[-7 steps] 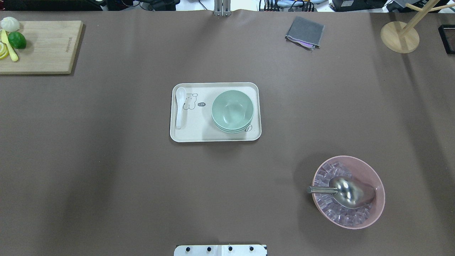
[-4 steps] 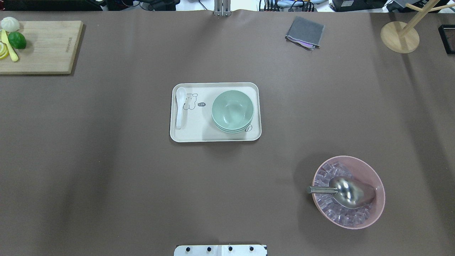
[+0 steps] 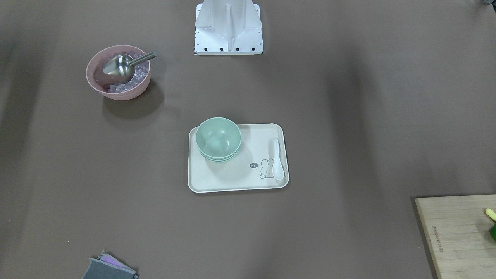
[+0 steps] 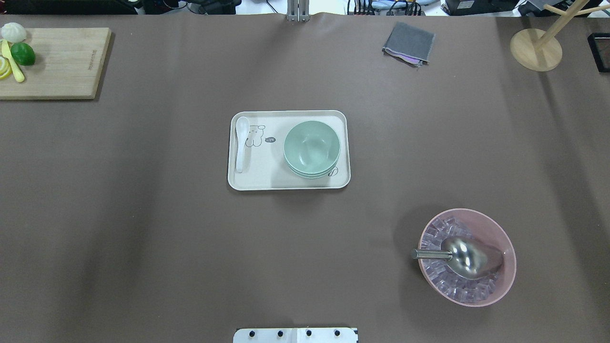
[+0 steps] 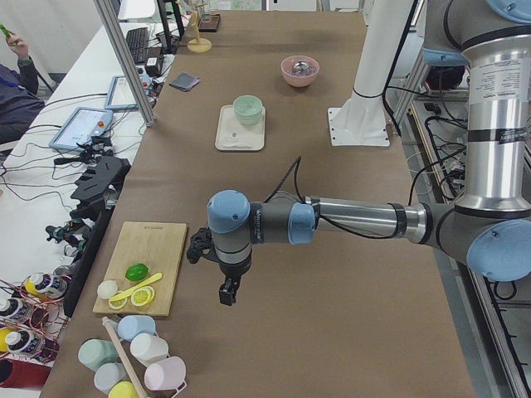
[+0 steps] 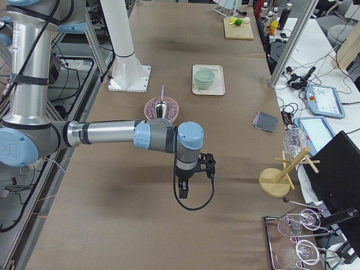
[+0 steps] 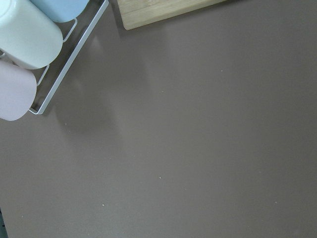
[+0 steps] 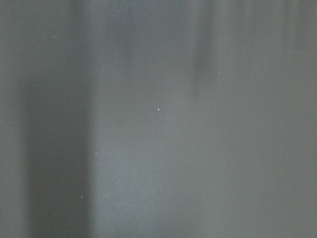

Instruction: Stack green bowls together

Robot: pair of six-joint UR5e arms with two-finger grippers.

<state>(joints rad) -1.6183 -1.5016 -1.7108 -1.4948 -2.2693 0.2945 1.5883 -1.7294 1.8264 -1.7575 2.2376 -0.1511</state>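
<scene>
The pale mint-green bowls [image 4: 311,147] sit nested in one stack on the right part of a cream tray [image 4: 267,169] at the table's middle. The stack also shows in the front view [image 3: 218,138] and in both side views [image 5: 247,109] [image 6: 205,77]. My left gripper [image 5: 226,292] hangs over bare table near the cutting board, far from the tray. My right gripper [image 6: 183,191] hangs over bare table beyond the pink bowl. Both show only in the side views, so I cannot tell whether they are open or shut.
A white spoon [image 4: 241,143] lies on the tray's left side. A pink bowl [image 4: 467,257] with ice and a metal scoop stands near right. A cutting board [image 4: 57,62] with fruit, a grey cloth [image 4: 409,44], a wooden stand [image 4: 536,49] and a cup rack [image 7: 25,39] stand around.
</scene>
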